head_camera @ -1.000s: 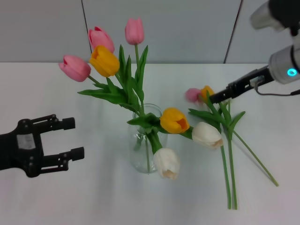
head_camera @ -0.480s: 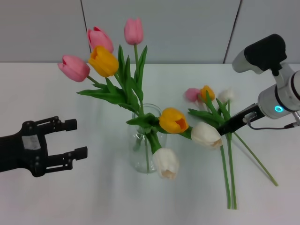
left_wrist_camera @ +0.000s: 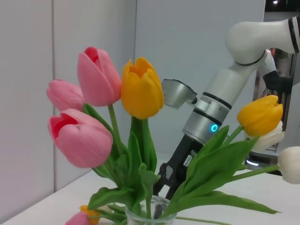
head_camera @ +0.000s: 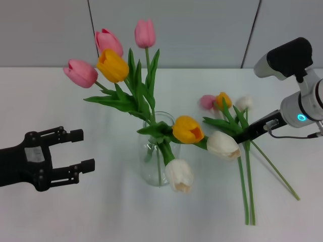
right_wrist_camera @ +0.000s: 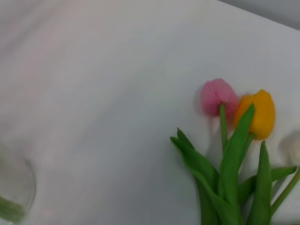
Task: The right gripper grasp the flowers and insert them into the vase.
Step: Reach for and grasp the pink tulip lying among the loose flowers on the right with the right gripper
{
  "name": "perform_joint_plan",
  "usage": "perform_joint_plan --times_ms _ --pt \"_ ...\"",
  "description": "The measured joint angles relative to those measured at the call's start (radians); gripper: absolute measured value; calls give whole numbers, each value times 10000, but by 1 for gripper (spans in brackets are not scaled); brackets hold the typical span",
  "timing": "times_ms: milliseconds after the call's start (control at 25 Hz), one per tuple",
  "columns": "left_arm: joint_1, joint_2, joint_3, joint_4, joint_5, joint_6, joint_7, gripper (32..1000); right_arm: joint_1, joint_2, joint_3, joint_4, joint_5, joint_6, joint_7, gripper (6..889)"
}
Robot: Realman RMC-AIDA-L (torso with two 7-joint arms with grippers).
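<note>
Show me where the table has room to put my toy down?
Bare table lies in front of the vase and between it and the left gripper. Crowded: to the vase's right, where the loose flowers lie under the right gripper, beside drooping blooms.
</note>
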Motion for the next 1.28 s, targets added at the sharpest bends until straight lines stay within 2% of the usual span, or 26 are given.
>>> perform_joint_plan --times_ms 80,280,960,1280 --pt "8 -2 -13 -110 -35 -8 99 798 10 10 -3 292 -1 389 -34 816" --pt "14 -2 -98 -424 -62 -12 290 799 79 49 -18 557 3 694 -72 814" --pt "-34 -4 -116 -458 -78 -11 339 798 18 85 -83 1323 5 1478 -83 815" --pt "-9 -10 -121 -471 -77 -11 411 798 -62 98 -86 1364 0 1606 -92 765"
